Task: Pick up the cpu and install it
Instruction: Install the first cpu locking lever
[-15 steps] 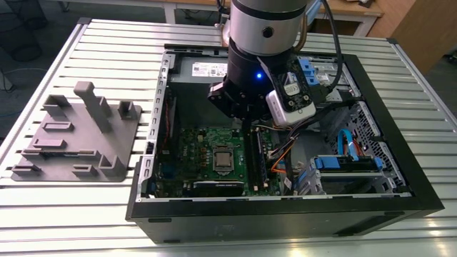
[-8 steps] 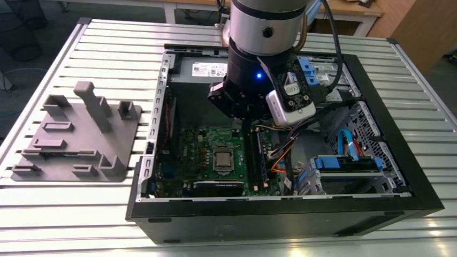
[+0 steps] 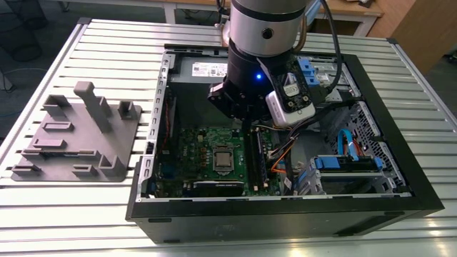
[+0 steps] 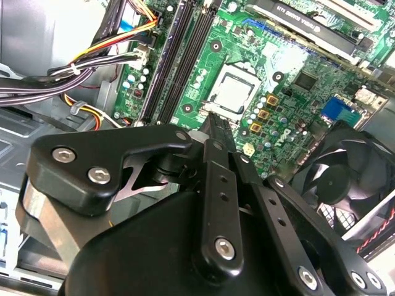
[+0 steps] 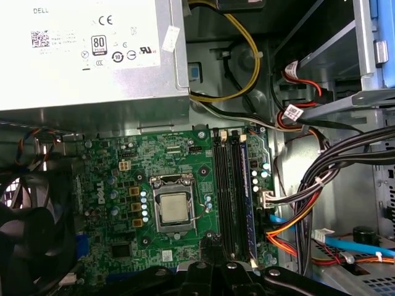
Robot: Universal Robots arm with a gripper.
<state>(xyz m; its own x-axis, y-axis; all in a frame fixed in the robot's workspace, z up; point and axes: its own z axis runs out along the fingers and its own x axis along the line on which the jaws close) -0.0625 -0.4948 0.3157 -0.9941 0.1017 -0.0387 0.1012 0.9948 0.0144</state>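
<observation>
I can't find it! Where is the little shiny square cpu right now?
The cpu sits in its socket on the green motherboard inside the computer case, beside the long black memory slots in both wrist views.

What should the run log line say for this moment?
cpu: seated in motherboard socket | tool: above board, beside cpu, holding nothing visible | fixture block: on table outside case

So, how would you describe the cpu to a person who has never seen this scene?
Find the open black computer case on the slatted table and the green motherboard inside. The cpu sits in its central socket: a flat, silvery square, unlike the long black memory slots beside it.
</observation>
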